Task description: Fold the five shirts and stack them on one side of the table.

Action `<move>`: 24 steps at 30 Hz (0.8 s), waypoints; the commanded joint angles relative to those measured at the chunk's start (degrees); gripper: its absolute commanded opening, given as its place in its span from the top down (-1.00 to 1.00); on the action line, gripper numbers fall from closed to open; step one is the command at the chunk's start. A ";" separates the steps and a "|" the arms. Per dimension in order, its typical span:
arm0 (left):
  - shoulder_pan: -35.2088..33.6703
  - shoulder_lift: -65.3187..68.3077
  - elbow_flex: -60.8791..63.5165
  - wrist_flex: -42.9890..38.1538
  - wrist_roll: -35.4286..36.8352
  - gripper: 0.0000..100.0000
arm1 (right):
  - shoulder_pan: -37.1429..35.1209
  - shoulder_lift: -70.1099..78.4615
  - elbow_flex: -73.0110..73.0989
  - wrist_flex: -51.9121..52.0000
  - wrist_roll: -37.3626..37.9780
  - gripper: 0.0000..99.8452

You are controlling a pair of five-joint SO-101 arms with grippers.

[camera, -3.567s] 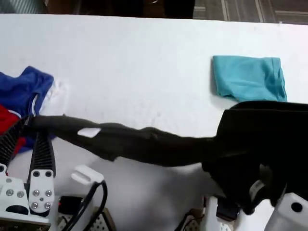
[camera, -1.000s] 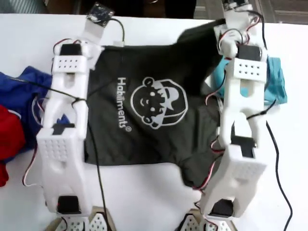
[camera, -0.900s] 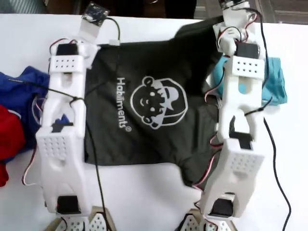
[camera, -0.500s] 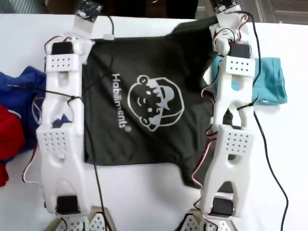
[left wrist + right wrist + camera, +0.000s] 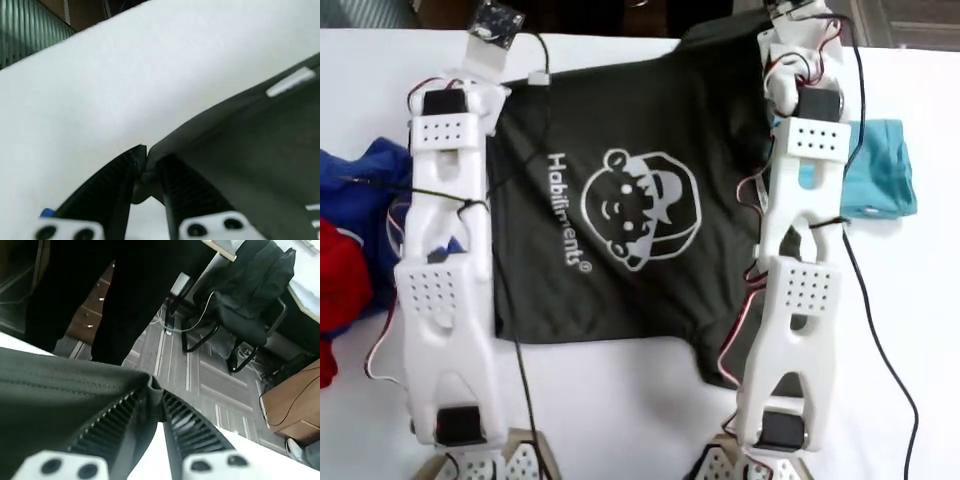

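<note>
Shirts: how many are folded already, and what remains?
Done: one teal shirt lies folded on the right. In hand: the black shirt is spread flat, the left gripper and right gripper both shut on its far edge. Left: folding it, then the crumpled blue shirt and red shirt.

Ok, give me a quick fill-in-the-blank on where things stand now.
1. The black shirt lies spread with its print facing ____.
2. The left gripper and right gripper are both ____ on its edge.
3. The folded shirt by the right arm is ____.
Missing: up, shut, teal.
</note>
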 commanded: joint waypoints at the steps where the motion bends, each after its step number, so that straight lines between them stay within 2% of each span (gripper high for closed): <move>1: 1.14 -0.97 1.63 0.26 0.44 0.95 | 0.40 1.27 -0.44 -2.59 0.62 0.96; 16: 1.49 -0.88 5.93 0.35 0.44 0.95 | 0.22 8.48 0.00 -2.15 0.62 0.96; 24: 3.34 3.16 5.93 0.97 0.26 0.95 | 0.13 10.86 1.23 4.79 0.53 0.96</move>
